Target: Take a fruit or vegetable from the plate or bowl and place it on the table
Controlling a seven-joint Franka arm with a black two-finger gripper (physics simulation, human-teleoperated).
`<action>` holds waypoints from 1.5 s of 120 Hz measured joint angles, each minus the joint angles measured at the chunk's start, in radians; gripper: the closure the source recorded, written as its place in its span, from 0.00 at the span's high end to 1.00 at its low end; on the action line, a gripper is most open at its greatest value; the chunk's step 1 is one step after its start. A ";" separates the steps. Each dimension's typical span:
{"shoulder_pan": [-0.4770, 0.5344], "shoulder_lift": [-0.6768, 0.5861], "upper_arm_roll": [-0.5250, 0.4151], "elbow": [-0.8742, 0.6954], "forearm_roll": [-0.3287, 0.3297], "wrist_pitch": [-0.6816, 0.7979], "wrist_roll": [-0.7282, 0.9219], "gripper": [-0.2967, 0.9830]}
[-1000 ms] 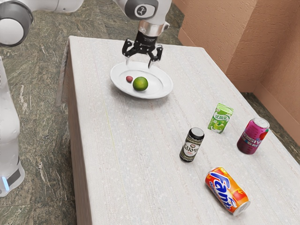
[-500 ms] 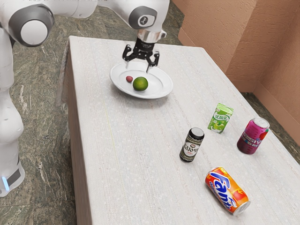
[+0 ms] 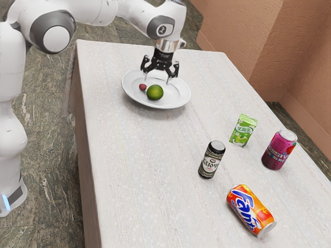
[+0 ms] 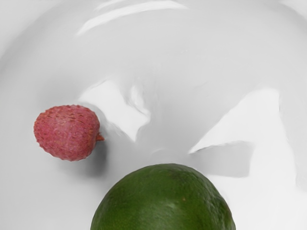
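The gripper (image 3: 156, 81), fingers spread, hangs over the plate (image 3: 179, 95), inside its rim, open space separating lime (image 4: 163, 201) from lychee (image 4: 67, 132).

From the arm's (image 3: 54, 39) side, looks down aslant in the exterior view, far enough back to include bench (image 3: 129, 155) and floor (image 3: 46, 103). From the arm's end, looks steeply down in the wrist view, close over the plate (image 3: 180, 99). Shares plate, lychee (image 3: 143, 87) and lime (image 3: 154, 93).

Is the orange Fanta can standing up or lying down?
The orange Fanta can with blue lettering is lying down: its long side rests on the white table, and its silver end faces sideways.
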 joint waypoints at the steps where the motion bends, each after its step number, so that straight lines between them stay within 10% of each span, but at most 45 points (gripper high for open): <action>1: 0.000 0.002 0.000 0.000 -0.001 0.001 0.001 0.77; 104: -0.003 0.058 0.007 -0.080 -0.072 0.106 0.056 0.77; 130: -0.009 0.050 0.007 -0.083 -0.068 0.119 0.039 0.53; 180: -0.263 -0.431 -0.134 -0.402 -0.090 0.113 -0.129 0.46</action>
